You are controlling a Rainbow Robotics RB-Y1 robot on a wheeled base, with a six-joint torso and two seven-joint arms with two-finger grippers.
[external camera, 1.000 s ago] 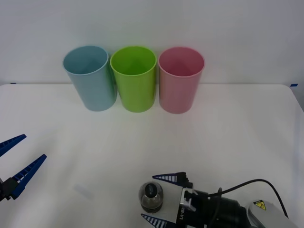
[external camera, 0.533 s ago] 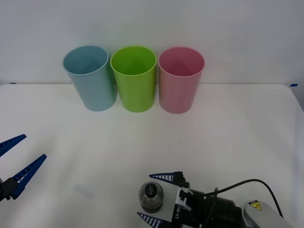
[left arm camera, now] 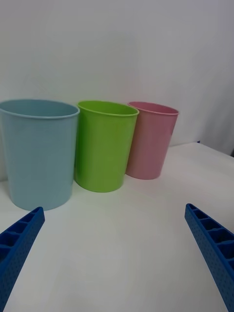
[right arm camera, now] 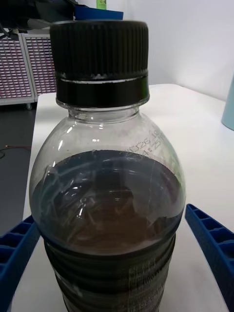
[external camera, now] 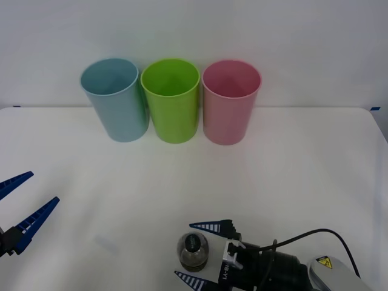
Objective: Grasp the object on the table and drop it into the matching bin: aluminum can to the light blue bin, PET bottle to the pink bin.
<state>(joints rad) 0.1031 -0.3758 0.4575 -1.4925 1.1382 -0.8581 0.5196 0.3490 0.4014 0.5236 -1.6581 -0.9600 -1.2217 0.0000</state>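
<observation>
Low at the table's (external camera: 315,157) near edge, right gripper (external camera: 199,251) fingers apart, straddling the PET bottle (external camera: 193,250), left gripper (external camera: 17,203) spread wide.

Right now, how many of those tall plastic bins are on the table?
3, side by side in a row at the far edge of the table: the light blue bin on the left, the green bin in the middle, the pink bin on the right.

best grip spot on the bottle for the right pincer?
The ribbed lower body of the bottle, from the side, level. It stands upright on the table, and the open right pincer already straddles it. The shoulders are rounded and the cap narrow, so grip below them.
</observation>
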